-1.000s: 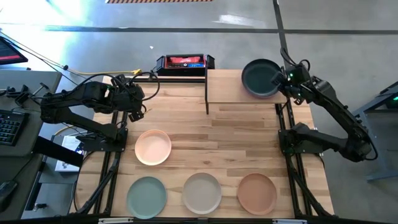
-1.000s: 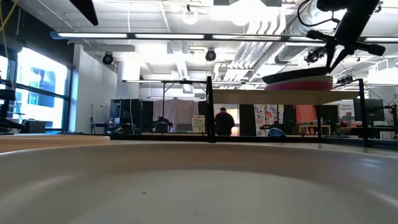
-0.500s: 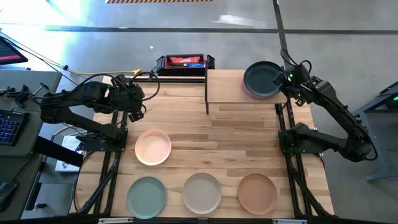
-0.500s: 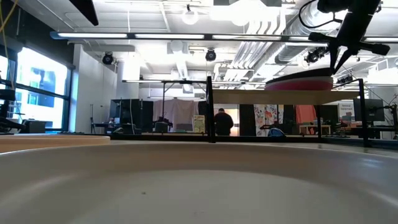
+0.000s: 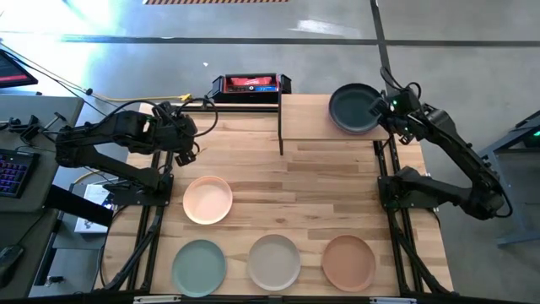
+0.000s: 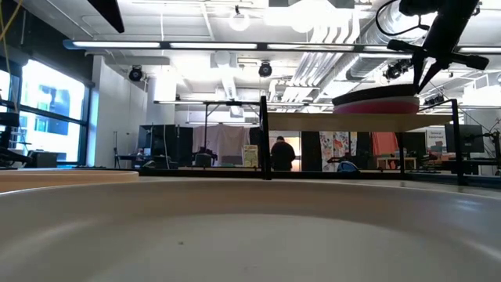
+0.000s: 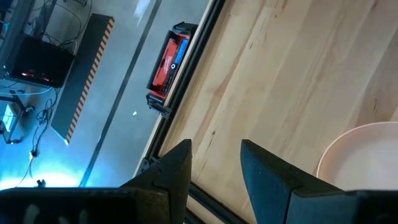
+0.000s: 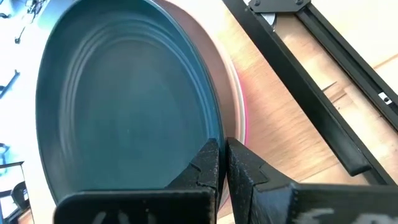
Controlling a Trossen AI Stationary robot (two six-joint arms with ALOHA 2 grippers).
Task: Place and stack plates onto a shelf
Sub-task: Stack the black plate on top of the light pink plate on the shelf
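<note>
With the charcoal plate (image 5: 354, 108) still tilted over the pink stack on the shelf's (image 5: 304, 127) far right, the right gripper (image 8: 221, 163) keeps its jaws pinched narrow on the rim. I'd guess release comes next.

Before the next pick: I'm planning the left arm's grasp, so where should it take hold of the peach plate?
Grip the peach plate by its raised rim, one finger inside and one outside, coming down from above. It lies flat and open side up on the tabletop, so only the thin rim offers a hold. The edge nearest the left pincer is probably easiest.
</note>
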